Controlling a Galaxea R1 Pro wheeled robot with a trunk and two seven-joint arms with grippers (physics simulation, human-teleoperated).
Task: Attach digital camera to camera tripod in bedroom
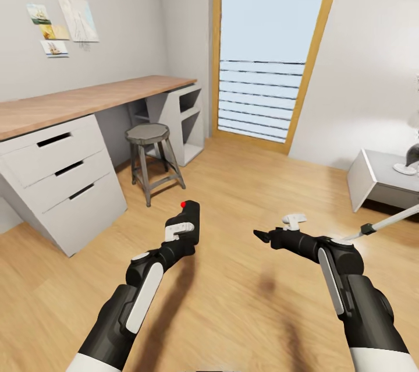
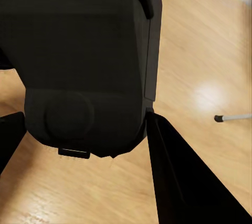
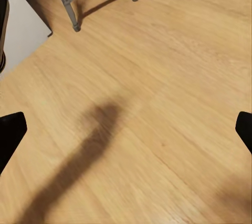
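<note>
Currently left end effector (image 1: 185, 226) is clenched on the small black boxy digital camera (image 1: 190, 220) with red button; right end effector (image 1: 263, 236) is spread wide, empty, above light wood floor (image 3: 157, 87).

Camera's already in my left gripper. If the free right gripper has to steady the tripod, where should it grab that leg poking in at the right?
Probably on the bare silver tube of the camera tripod leg, just above its black foot. It slants low over the floor, so bring the open right gripper down from above with its fingers straddling the tube. The rest of the tripod is out of frame.
</note>
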